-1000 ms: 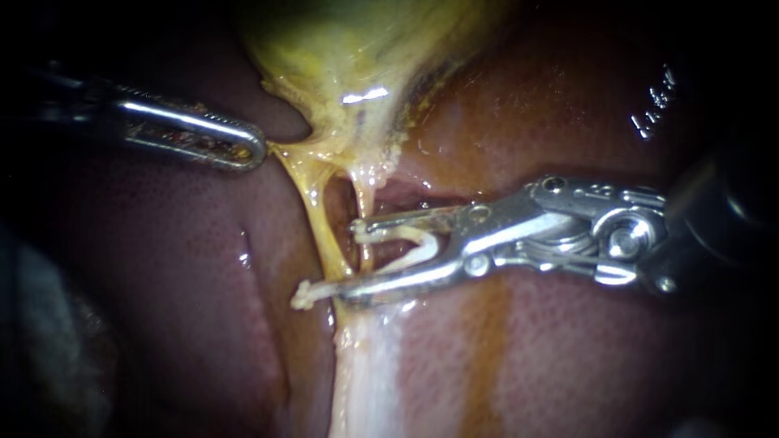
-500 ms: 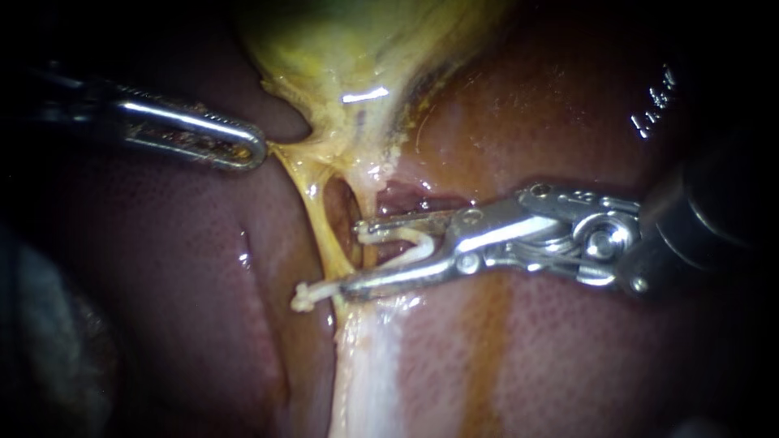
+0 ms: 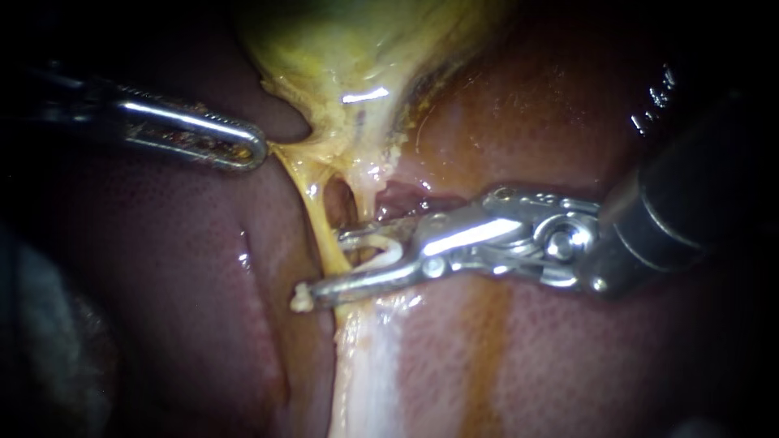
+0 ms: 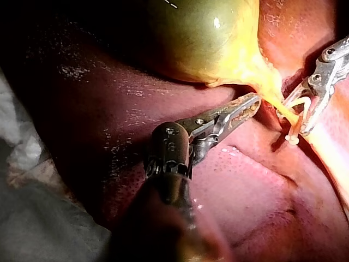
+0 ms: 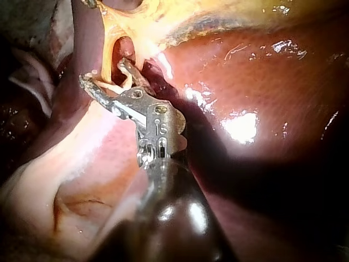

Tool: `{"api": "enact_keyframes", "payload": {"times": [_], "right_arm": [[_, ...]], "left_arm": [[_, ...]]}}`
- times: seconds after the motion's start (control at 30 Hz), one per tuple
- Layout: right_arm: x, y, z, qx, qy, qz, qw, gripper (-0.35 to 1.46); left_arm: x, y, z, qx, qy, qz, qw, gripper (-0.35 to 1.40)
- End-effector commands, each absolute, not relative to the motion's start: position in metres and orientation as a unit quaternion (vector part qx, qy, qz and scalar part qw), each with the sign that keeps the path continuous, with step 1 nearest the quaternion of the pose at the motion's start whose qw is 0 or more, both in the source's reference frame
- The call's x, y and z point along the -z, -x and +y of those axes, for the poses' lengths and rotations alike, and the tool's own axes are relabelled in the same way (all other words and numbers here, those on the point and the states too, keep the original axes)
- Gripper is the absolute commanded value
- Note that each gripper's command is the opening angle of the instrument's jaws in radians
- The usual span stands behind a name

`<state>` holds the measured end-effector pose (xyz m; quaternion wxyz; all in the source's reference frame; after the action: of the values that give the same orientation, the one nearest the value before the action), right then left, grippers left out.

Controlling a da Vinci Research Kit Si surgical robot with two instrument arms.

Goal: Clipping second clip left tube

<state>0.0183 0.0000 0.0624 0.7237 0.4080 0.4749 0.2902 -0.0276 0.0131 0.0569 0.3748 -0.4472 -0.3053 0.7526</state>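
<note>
Shiny steel right instrument (image 3: 329, 264), jaws clamped on a white V-shaped clip (image 3: 388, 253), clip around the stringy yellow left tube (image 3: 312, 207) (partly hidden behind the metal), left instrument (image 3: 253, 151) pinching the slick gallbladder (image 3: 357, 57) edge

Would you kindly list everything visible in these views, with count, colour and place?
gallbladder: 1, yellow-green, above the tubes
liver: 1, red-brown, beneath everything
left tube: 1, yellow, running down from the gallbladder
right tube: 1, yellow, beside the left tube
clips: 2, white, one between the right instrument's jaws, one already closed on the left tube
cloth: 1, grey, beyond the liver's edge
left instrument: 1, silver, tip at the gallbladder's lower edge
right instrument: 1, silver, jaws holding one clip
</note>
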Motion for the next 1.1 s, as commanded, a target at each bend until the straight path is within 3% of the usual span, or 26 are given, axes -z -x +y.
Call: {"api": "enact_keyframes", "payload": {"times": [0.03,0.43,0.9,1.1], "right_arm": [[-0.0625,-0.0185,-0.0001,-0.289,-0.407,0.475,0.724,0.47],[-0.0619,-0.0203,-0.0009,-0.287,-0.416,0.484,0.715,0.49],[-0.0564,-0.0213,-0.0028,-0.246,-0.465,0.512,0.679,0.45],[-0.0558,-0.0215,-0.0029,-0.245,-0.473,0.510,0.676,0.42]], "left_arm": [[-0.0569,0.0276,0.0131,-0.753,0.447,-0.305,0.375,-0.35],[-0.0569,0.0277,0.0131,-0.753,0.447,-0.305,0.375,-0.35],[-0.0570,0.0276,0.0130,-0.753,0.447,-0.305,0.375,-0.35],[-0.0570,0.0276,0.0130,-0.753,0.447,-0.305,0.375,-0.35]]}}
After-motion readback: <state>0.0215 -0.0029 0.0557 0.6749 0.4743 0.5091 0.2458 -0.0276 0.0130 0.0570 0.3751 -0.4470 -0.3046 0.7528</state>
